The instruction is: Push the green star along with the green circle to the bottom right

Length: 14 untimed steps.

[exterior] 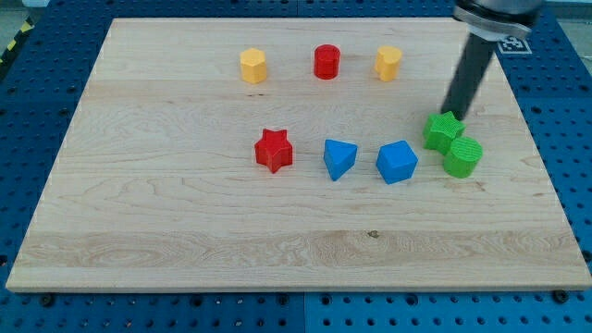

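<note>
The green star (443, 131) sits on the wooden board at the view's right, touching the green circle (463, 156) just below and right of it. My tip (453, 115) is at the star's upper edge, right against it. The rod slants up to the view's top right.
A blue cube (397, 162) lies left of the green pair, then a blue triangular block (339, 158) and a red star (274, 150). Along the top stand a yellow block (252, 66), a red cylinder (326, 62) and a yellow block (388, 63). The board's right edge (546, 176) is near.
</note>
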Each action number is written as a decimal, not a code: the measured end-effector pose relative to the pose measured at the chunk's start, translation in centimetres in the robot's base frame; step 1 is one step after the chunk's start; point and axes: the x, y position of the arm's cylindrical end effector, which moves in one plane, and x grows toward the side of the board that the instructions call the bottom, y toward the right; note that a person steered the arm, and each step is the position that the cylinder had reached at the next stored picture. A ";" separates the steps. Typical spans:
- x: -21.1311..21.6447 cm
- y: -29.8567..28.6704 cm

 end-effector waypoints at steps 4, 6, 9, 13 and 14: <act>-2.9 -2.7; 2.0 -5.4; 6.2 3.2; 6.5 -0.3; 7.1 1.0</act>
